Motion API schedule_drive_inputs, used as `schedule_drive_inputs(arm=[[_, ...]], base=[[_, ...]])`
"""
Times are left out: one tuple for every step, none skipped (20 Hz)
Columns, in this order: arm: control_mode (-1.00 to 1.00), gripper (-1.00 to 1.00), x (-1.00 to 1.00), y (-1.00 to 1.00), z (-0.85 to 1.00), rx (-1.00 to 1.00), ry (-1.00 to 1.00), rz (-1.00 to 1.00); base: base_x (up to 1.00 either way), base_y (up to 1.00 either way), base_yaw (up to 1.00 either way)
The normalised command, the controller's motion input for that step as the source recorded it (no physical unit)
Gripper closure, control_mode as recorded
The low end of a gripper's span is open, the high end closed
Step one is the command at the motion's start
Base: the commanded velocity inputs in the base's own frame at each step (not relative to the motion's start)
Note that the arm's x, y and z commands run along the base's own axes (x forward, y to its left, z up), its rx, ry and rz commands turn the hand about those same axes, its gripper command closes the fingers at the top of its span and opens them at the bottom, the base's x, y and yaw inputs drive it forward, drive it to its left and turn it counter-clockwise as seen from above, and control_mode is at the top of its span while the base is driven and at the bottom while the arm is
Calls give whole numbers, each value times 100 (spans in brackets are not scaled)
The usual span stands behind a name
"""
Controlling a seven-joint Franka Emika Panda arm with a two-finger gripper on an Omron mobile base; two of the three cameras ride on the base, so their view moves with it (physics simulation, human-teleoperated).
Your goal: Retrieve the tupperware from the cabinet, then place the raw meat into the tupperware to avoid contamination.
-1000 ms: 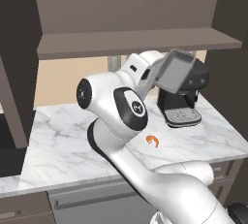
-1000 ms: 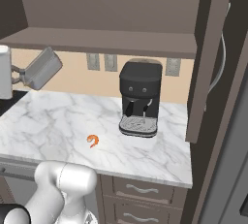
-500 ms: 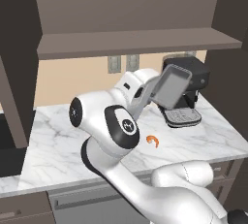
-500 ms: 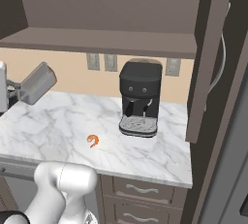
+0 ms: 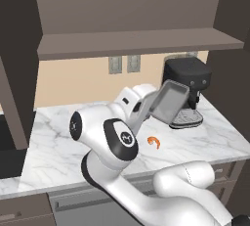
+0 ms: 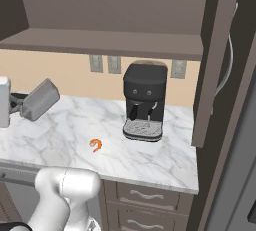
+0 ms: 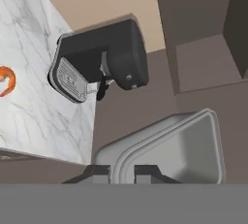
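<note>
1. The tupperware (image 5: pixel 170 101), just right of centre in the left base view, will likely handle as a light, stiff, thin-walled shell. Its smooth walls look slippery, so take hold at the rim of a short end, as the pincer does here, and expect it to pivot about so narrow a grip.
2. It appears as a shallow grey translucent rectangle with rounded corners and a raised lip. You see it tilted in the air above the counter (image 5: pixel 53 142), its open face turned up and away from the arm. In the right base view it sits at the far left edge (image 6: pixel 41 99); in the hand view it occupies the lower right (image 7: pixel 184 145).
3. The gripper (image 7: pixel 123 170) is clenched on the rim of the tupperware, one dark fingertip on either side of the lip.
4. The raw meat (image 5: pixel 154 142), a small curled orange piece, lies on the marble just below the held container and apart from it. Judge it soft and slick; you would pinch it across its curl.
5. The coffee machine (image 6: pixel 145 100) stands on the counter right of the meat, near the container's far end.
6. The cabinet (image 6: pixel 105 42) spans the top of both base views, its shelf bare.
</note>
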Motion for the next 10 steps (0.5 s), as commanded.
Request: schedule_drive_inputs(arm=[[-100, 100, 0, 3, -41, 1, 5, 0], [-100, 100, 0, 2, -41, 1, 5, 0], [-100, 100, 0, 3, -41, 1, 5, 0], [-100, 100, 0, 3, -41, 0, 5, 0], [-100, 100, 0, 4, -43, 0, 6, 0], [-100, 100, 0, 4, -42, 0, 6, 0], [-100, 100, 0, 6, -38, 0, 5, 0], [-100, 100, 1, 6, -38, 0, 5, 2], [-100, 100, 3, 2, -39, 0, 6, 2], [-100, 100, 5, 1, -39, 0, 7, 2]], base=[[0, 0, 0], [0, 0, 0], [0, 0, 0], [0, 0, 0], [0, 0, 0], [0, 0, 0], [0, 0, 0], [0, 0, 0], [0, 0, 0], [0, 0, 0]])
